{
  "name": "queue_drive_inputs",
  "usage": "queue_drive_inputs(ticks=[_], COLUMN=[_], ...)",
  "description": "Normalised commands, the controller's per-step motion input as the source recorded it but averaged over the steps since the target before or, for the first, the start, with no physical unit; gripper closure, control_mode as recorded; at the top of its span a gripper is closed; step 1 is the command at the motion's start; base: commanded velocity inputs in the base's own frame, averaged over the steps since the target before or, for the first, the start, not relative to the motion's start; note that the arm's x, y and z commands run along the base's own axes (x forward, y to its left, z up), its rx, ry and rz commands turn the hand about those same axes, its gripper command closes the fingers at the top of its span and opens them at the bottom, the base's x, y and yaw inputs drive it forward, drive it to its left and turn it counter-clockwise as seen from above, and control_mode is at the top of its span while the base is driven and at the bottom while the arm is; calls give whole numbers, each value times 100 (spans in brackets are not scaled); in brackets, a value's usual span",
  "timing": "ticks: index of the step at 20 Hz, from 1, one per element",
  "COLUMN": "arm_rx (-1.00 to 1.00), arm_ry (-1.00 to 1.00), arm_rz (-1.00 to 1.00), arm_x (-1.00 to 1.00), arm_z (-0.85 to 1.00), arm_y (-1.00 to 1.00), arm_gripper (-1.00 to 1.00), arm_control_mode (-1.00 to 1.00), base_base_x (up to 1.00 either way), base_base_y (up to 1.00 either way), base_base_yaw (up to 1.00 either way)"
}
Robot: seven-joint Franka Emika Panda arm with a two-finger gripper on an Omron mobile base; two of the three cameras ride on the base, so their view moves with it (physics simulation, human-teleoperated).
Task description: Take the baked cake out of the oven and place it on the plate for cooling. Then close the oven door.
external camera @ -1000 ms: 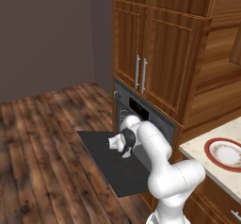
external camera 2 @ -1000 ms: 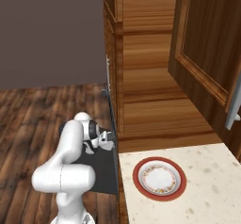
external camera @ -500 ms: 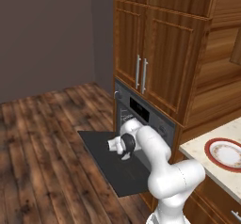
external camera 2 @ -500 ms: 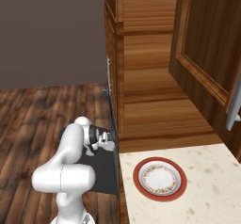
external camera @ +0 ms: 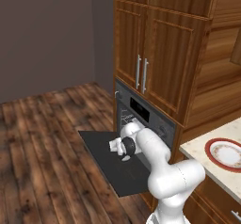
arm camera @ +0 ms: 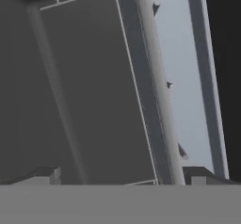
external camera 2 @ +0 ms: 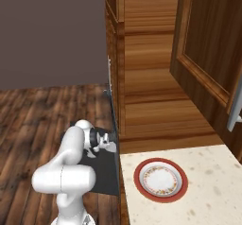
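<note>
- Reaching low into the mouth of the oven (external camera: 141, 112), the gripper (arm camera: 122, 173) sits just above the open oven door (external camera: 106, 157); in the hand view its two dark fingertips (arm camera: 44, 175) stand well apart with nothing between them, so the claw is released.
- Close ahead of the fingertips, the hand view shows a thin wire rack (arm camera: 129, 77) edge and a pale blue-grey tray (arm camera: 183, 77) running along its side, both inside the dark grey cavity.
- The baked cake cannot be made out in any view; its position cannot be told.
- The oven door lies folded down flat, level with the floor, dark grey, with the arm's wrist (external camera: 123, 145) over it.
- The oven's black display strip (external camera: 140, 108) sits above the opening, below tall wooden cabinets (external camera: 160, 53) with silver handles.
- The plate (external camera 2: 160, 179), white with a red-brown rim, rests bare on the speckled counter (external camera 2: 212, 186) to the right of the oven, well apart from the gripper.
</note>
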Motion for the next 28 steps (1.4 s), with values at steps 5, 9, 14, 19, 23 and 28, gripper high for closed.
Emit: queue_drive_inputs(ticks=[5,9,14,19,23,28], arm_rx=[0,0,0,0,6,11], arm_ry=[2,3,5,9,7,2], arm_rz=[1,2,5,10,15,16], arm_x=[-5,0,5,10,1,0], arm_z=[1,0,-10,-14,-16,-11], arm_y=[-35,-35,-27,-6,0,0], arm_gripper=[-100,-100,-100,100,100,100], arm_control_mode=[-100,-100,-100,-100,-100,-100], base_base_x=[0,0,0,0,0,0], base_base_y=[0,0,0,0,0,0], base_base_yaw=[0,0,0,0,0,0])
